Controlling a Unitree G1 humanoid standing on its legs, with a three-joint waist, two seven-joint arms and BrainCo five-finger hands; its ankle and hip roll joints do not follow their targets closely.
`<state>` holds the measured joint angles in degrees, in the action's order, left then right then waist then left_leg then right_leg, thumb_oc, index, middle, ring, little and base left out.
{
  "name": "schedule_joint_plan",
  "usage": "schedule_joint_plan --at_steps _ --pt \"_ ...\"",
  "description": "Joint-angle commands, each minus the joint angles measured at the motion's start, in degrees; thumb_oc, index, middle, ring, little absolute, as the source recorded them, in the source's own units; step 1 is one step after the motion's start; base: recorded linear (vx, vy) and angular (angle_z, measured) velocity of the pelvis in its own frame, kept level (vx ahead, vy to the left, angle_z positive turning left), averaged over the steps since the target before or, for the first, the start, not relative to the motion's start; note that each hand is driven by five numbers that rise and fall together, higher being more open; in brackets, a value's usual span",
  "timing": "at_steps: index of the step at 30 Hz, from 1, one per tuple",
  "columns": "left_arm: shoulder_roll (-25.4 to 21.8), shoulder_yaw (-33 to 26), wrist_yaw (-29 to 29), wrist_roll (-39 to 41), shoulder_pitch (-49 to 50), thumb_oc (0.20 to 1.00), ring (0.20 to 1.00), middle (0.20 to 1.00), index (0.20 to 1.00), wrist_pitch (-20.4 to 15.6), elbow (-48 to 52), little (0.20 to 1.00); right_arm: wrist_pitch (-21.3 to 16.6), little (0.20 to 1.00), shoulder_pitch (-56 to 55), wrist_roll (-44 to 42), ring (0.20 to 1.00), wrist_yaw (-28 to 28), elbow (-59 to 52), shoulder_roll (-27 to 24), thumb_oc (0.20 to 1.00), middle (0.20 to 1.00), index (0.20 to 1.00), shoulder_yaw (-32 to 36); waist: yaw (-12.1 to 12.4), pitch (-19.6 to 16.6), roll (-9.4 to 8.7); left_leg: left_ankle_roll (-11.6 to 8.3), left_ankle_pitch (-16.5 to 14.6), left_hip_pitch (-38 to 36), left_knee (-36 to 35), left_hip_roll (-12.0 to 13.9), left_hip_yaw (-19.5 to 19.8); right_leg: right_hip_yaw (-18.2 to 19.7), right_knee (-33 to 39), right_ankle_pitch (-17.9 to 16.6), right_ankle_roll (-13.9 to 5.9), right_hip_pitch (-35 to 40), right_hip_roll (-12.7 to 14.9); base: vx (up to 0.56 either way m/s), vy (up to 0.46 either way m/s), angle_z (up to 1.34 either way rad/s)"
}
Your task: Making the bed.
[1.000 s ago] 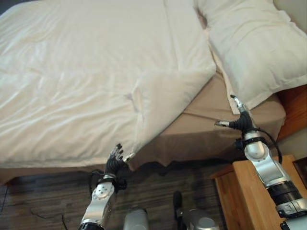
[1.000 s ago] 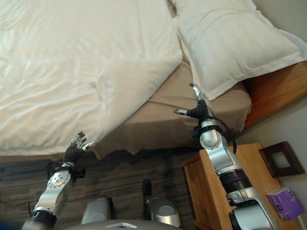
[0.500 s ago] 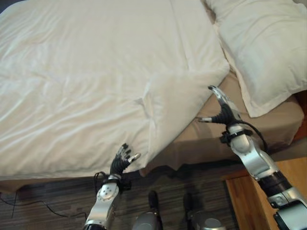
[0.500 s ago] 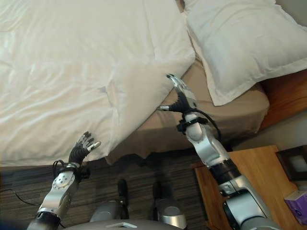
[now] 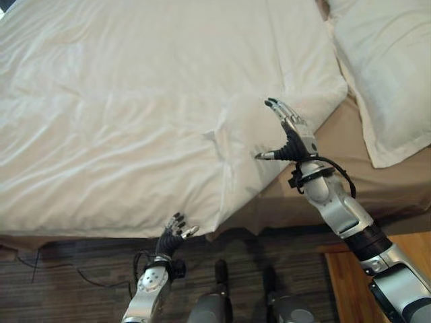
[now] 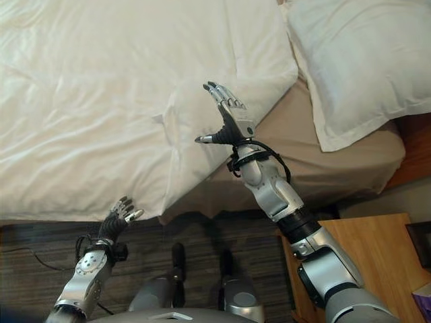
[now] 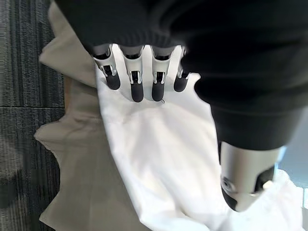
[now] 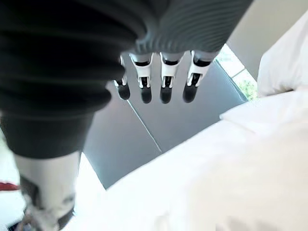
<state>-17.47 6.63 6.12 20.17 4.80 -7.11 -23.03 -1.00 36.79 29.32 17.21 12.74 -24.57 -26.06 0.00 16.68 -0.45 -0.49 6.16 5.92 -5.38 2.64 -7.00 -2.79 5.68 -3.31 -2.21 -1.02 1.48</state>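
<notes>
A white duvet [image 5: 121, 108] covers most of the bed, with its near corner folded back on itself [image 5: 249, 155] so the tan fitted sheet [image 5: 377, 175] shows at the head end. A white pillow [image 5: 384, 60] lies at the upper right. My right hand [image 5: 291, 131] is raised over the folded corner, fingers straight and thumb out, holding nothing. My left hand [image 5: 172, 237] hovers low at the duvet's hanging edge [image 7: 159, 159], fingers straight, not gripping the cloth.
A wooden nightstand [image 6: 377, 269] stands at the lower right beside the bed. Dark striped carpet [image 5: 67, 282] runs along the near side of the bed. The wooden headboard [image 6: 411, 148] shows at the right edge.
The camera has swung left. My right hand has moved from the tan sheet by the pillow up and left over the folded duvet corner. My left hand stays by the duvet's lower edge.
</notes>
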Motion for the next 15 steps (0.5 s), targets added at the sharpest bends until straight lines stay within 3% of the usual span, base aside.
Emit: schedule_joint_plan --at_steps 1,15 --pt "-3.08 1.07 0.58 3.00 -2.68 1.000 1.000 1.000 1.000 -3.53 -2.00 1.000 0.88 1.000 12.78 2.19 1.000 2.30 7.21 -1.23 1.000 1.000 1.000 -3.06 2.12 1.46 -3.60 -2.68 -5.89 -2.83 0.38 1.62 -0.42 2.13 -0.75 4.24 -3.64 -2.38 6.52 -0.03 -0.021 0.02" --pt "-6.82 5.76 1.08 4.41 -7.72 1.000 1.000 1.000 1.000 -5.28 -7.86 1.000 3.21 1.000 33.60 -6.32 1.000 3.87 36.30 -3.99 1.000 1.000 1.000 -12.27 4.81 4.26 -2.86 -3.53 -3.43 3.89 0.38 1.85 0.84 1.93 -0.68 2.32 -4.17 -8.85 5.80 -0.04 -0.017 0.09"
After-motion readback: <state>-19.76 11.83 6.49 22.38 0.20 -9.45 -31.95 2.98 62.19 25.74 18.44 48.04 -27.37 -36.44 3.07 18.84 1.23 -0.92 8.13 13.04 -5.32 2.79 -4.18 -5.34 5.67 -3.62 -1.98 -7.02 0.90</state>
